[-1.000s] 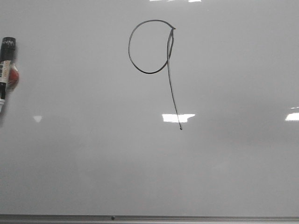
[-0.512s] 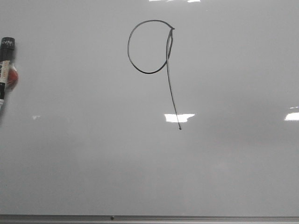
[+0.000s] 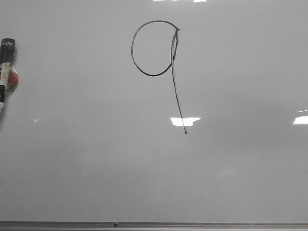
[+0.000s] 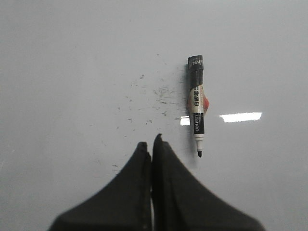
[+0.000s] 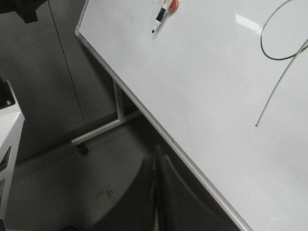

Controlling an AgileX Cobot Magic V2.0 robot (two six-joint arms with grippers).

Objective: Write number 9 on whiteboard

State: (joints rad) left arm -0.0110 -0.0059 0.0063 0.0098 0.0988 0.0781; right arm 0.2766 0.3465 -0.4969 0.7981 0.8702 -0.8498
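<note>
The left gripper (image 4: 152, 144), two black tapered fingers, is clenched with its tips pressed together and nothing between them; it hangs just in front of the large, glossy grey-white whiteboard (image 4: 72, 57). Near its tips, apart from them, a black-capped white marker pen with a printed label (image 4: 196, 103) rests on the board with its bare tip pointing toward the gripper, a small red blob showing behind its barrel and faint dark smudges on the board beside it. The right gripper (image 5: 156, 166), also black, is likewise closed on nothing and sits off the board, below its thin grey metal frame strip (image 5: 144, 113), over the dark floor by the board's white wheeled leg (image 5: 103, 129). The number 9 (image 3: 159, 62), a thin black marker line with an oval loop and a long slanted tail, stands in the upper middle of the whiteboard (image 3: 231, 173), well apart from the marker pen (image 3: 6, 67) at the left edge.
</note>
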